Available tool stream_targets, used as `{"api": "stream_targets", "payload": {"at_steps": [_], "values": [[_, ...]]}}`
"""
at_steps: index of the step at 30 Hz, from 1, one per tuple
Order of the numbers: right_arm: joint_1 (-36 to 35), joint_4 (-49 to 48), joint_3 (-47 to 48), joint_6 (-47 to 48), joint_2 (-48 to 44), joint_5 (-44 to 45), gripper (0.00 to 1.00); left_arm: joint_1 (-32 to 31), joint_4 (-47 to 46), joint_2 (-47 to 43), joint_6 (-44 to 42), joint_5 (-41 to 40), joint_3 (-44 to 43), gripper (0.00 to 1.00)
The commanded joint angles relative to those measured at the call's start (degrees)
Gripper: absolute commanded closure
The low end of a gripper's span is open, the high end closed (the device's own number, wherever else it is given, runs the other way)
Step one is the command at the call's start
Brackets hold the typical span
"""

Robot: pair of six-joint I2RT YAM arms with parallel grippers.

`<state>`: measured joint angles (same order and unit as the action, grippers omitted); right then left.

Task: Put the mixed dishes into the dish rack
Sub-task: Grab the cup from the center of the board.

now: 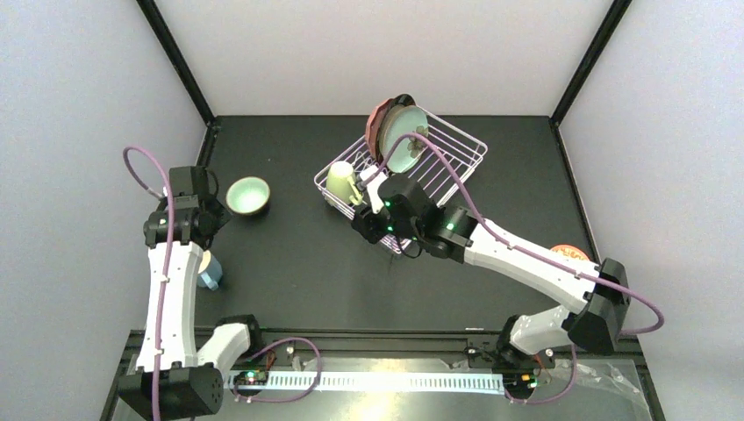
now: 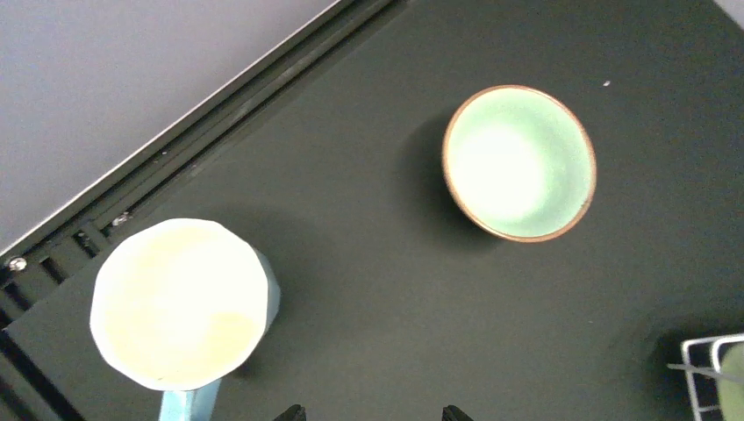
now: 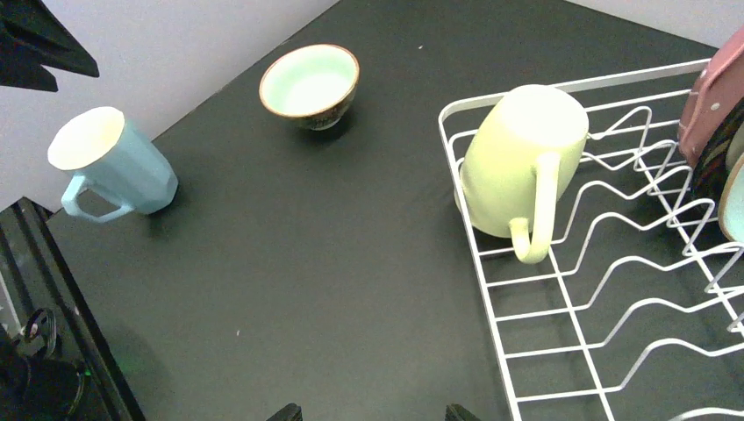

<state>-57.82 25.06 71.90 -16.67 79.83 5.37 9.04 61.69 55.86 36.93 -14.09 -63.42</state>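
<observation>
From above you see what the wrist cameras miss: four plates (image 1: 392,132) standing on edge at the far end of the white wire rack (image 1: 461,145), and an orange bowl (image 1: 570,253) half hidden behind the right arm. The left wrist shows you two pieces on the matte black worktop (image 2: 351,219), a faceted blue mug (image 2: 180,303) and a round green bowl (image 2: 519,163), well apart. The left jaws are spread and empty. The right wrist shows one glossy cream mug (image 3: 522,167) tilted in the rack's corner, and the right jaws are spread and empty.
</observation>
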Motion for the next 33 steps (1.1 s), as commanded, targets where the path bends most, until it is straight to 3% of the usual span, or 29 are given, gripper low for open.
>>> {"api": "stream_targets", "payload": {"at_steps": [1, 7, 18, 33], "values": [[0.17, -2.98, -2.78, 0.39, -3.41, -0.87, 0.06, 0.44, 4.57, -0.62, 1.23, -4.58, -1.55, 0.11], [0.18, -2.83, -5.04, 1.02, -6.38, -1.90, 0.06, 0.44, 6.26, -2.92, 1.49, -6.85, 1.06, 0.11], [0.25, -1.70, -9.00, 0.74, -9.69, -1.40, 0.06, 0.94, 0.05, -1.69, 0.64, -6.10, 9.08, 0.11], [0.21, -0.65, -10.71, 0.32, -14.21, 0.07, 0.06, 1.31, -0.57, 0.06, -0.55, -6.95, 8.58, 0.12]]}}
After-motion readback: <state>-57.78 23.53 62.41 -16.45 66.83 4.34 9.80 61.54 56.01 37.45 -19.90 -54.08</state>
